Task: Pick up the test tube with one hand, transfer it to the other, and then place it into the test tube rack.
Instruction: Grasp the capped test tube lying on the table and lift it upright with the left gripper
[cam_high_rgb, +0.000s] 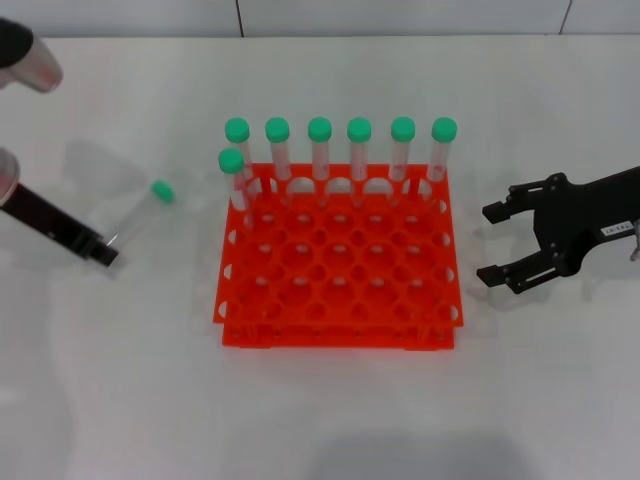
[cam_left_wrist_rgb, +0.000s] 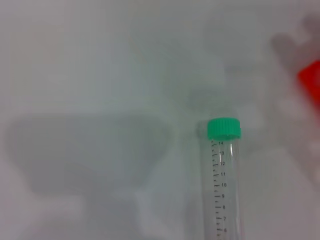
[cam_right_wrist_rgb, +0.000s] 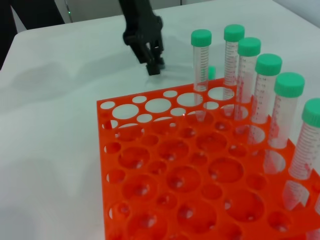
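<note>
White table (cam_high_rgb: 330, 420) bare along the near edge. Test tube rack (cam_high_rgb: 340, 290), orange-red, two tiers, sits at centre. Its near rows of holes hold nothing; seven green-capped tubes (cam_high_rgb: 320, 150) stand upright toward the far side, six in the back row and one in the next row at the robot's left end.

Right gripper (cam_high_rgb: 488, 243), black with a small white label, hovers beside the rack's right side, apart from it, jaws spread wide, holding nothing.

Left gripper (cam_high_rgb: 106, 252), black, sits left of the rack, well apart from it; cannot tell from the views whether its fingers are closed. The test tube (cam_high_rgb: 140, 212) extends from the gripper tip, tilted, green cap pointing away toward the far side and toward the rack. Left wrist view shows the tube's printed graduations and cap over the table.
</note>
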